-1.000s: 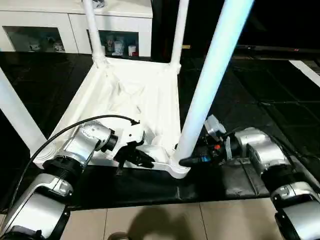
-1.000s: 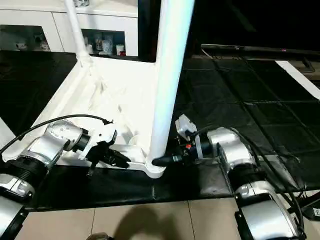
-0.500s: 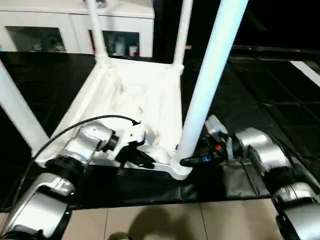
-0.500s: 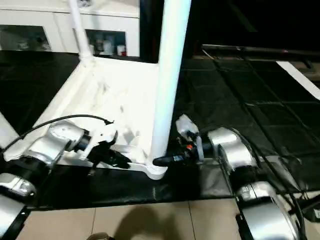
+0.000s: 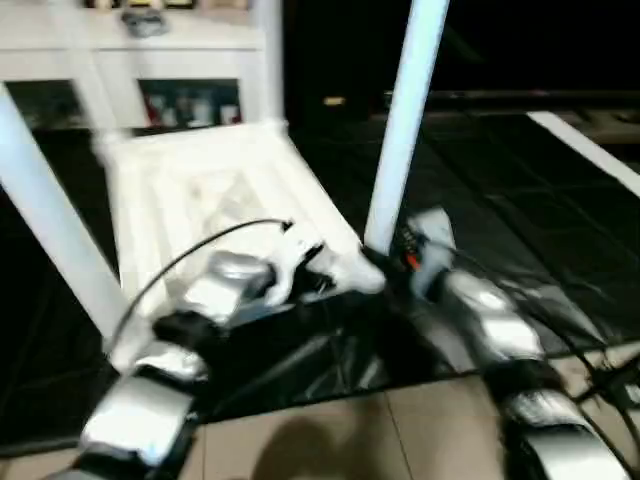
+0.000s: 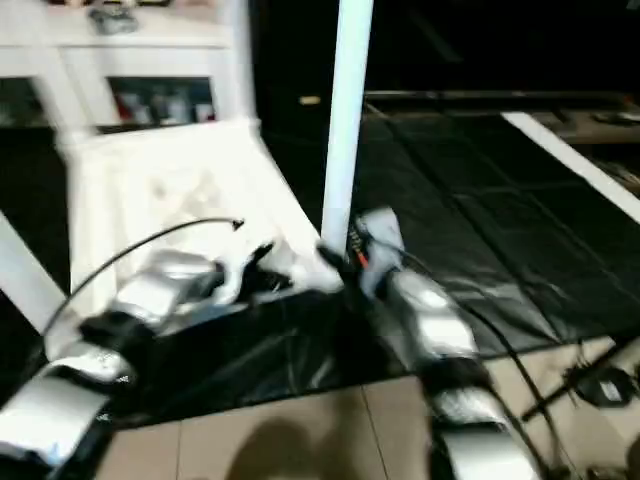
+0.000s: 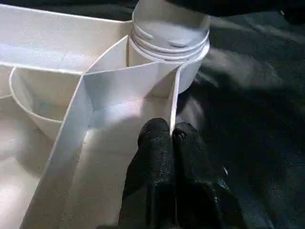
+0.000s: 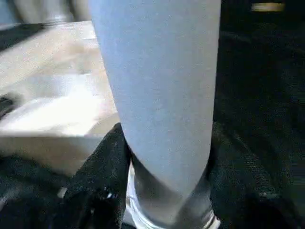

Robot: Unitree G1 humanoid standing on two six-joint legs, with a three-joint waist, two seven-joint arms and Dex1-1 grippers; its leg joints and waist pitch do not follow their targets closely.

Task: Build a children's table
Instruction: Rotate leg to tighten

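Table (image 5: pixel 200 190), upside down on the black mat (image 5: pixel 500 250), now lies turned in the head views compared with a second ago, its near corner swung toward the middle, though the camera has shifted as well. Left to right: a near leg (image 5: pixel 50 230) rises at the left edge; the left gripper (image 7: pixel 170 138), fingers pressed together, pinches the thin rim wall by the corner socket (image 7: pixel 169 47); the right gripper (image 8: pixel 162 157) has its fingers either side of the corner leg (image 5: pixel 400 130) near its base.
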